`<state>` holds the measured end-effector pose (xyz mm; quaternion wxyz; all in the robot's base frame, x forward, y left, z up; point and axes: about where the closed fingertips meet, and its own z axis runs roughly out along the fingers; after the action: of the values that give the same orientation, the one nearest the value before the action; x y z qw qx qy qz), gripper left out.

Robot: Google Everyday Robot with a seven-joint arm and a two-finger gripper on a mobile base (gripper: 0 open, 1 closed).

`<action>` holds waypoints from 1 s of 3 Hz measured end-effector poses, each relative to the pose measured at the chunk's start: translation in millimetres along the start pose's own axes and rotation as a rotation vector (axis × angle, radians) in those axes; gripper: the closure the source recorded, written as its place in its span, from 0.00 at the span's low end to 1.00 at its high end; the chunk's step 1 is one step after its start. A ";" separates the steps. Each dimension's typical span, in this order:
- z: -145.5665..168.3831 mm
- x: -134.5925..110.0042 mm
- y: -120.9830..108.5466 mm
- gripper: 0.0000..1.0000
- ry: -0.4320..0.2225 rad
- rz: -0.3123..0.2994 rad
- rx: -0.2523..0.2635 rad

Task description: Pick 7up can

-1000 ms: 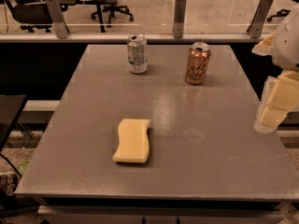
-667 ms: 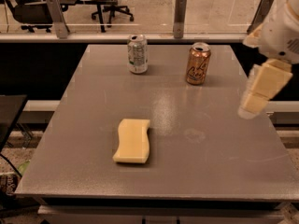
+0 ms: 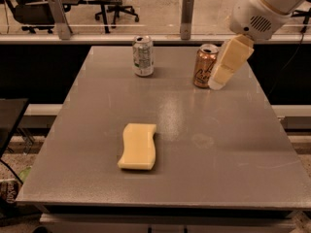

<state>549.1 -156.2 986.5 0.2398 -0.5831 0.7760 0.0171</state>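
The 7up can (image 3: 143,56) is pale silvery-white with greenish print and a silver top. It stands upright near the far edge of the grey table (image 3: 233,144), left of centre. My gripper (image 3: 217,83) hangs from the white arm at the upper right. Its cream-coloured fingers (image 3: 229,61) point down and to the left, right next to the copper-orange can (image 3: 204,65). The gripper is well to the right of the 7up can and holds nothing that I can see.
The copper-orange can with script lettering stands right of the 7up can, partly overlapped by my gripper. A yellow sponge (image 3: 138,146) lies on the near left of the table. Office chairs (image 3: 29,11) and posts (image 3: 187,16) stand behind the far edge.
My arm has swung in from the right edge of the table toward the left and farther back, and the gripper now sits beside the copper-orange can. The cans and sponge have not moved.
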 end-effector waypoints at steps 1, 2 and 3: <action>24.4 -31.6 -25.8 0.00 -0.047 0.021 0.003; 54.3 -56.2 -49.3 0.00 -0.070 0.065 0.009; 90.2 -79.1 -73.6 0.00 -0.081 0.118 0.028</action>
<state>664.2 -81.1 956.4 0.2776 -0.5317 0.7990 0.0442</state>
